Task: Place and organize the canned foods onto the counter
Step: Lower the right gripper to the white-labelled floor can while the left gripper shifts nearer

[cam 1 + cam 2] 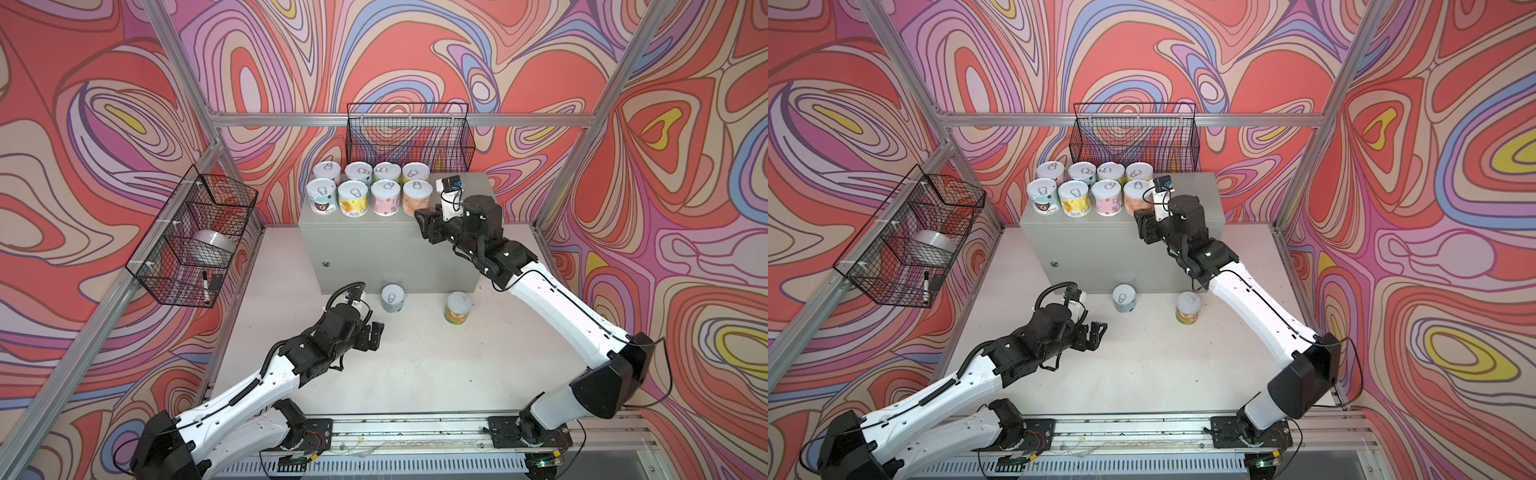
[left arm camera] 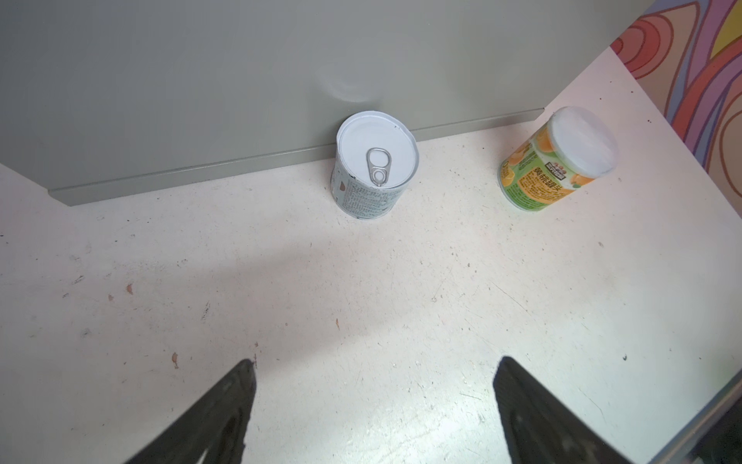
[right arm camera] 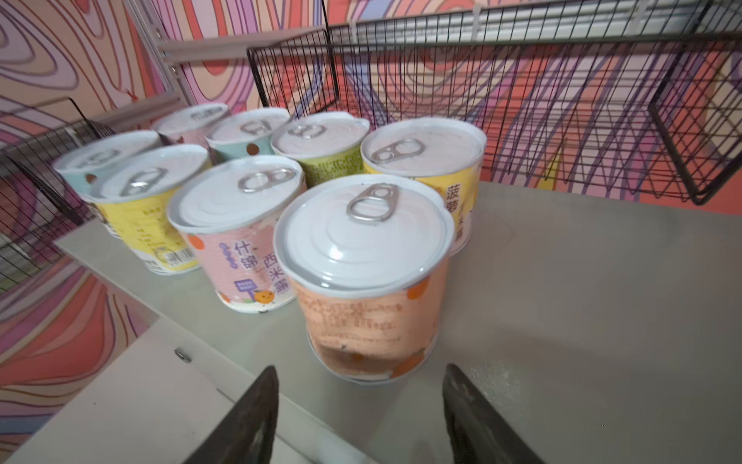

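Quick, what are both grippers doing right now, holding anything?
Left gripper: open, holding nothing.
Right gripper: open, holding nothing; the orange can stands on the counter just ahead of its fingertips.

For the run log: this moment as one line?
counter: eight cans, two rows | tabletop: pale can, green-orange can, upright | right gripper: open at orange can, no grip | left gripper: open, empty

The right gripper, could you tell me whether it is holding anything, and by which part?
Nothing: the right gripper stands open in front of the orange can, which rests on the counter.
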Robot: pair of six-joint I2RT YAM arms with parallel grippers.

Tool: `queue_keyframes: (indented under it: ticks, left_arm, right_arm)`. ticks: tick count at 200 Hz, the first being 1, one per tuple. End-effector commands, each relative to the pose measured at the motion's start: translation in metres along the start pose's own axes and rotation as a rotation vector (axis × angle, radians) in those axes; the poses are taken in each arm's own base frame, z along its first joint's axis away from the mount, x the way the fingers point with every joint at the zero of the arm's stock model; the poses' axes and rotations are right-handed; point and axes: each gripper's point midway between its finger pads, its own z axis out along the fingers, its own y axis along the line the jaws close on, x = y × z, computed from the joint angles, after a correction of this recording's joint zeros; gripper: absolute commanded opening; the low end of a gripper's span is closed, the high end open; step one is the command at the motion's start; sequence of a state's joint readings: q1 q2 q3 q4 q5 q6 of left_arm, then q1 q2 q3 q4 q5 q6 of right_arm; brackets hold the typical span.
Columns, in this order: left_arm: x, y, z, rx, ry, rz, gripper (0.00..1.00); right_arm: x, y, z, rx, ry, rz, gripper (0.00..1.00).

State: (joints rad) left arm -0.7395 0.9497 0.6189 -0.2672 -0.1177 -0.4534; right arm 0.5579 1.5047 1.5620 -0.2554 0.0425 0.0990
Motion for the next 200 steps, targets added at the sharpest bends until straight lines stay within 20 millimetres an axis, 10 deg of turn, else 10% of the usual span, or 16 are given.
queue_keyframes:
  ticks: [1,82,200]
  left_arm:
    - [-0.009,0.005,-0.003,-0.013,-0.069,-0.031,0.94]
    - [-0.011,0.017,-0.023,-0.021,-0.156,-0.081,0.95]
    - [0.019,0.038,-0.016,-0.040,-0.117,-0.177,0.96]
  right_arm:
    - [0.004,0.015,-0.032,-0.066,0.001,0.018,0.70]
    - [0.114,0.066,-0.078,-0.047,0.048,0.002,0.72]
    - [0.279,0.104,-0.042,0.135,0.131,-0.156,0.87]
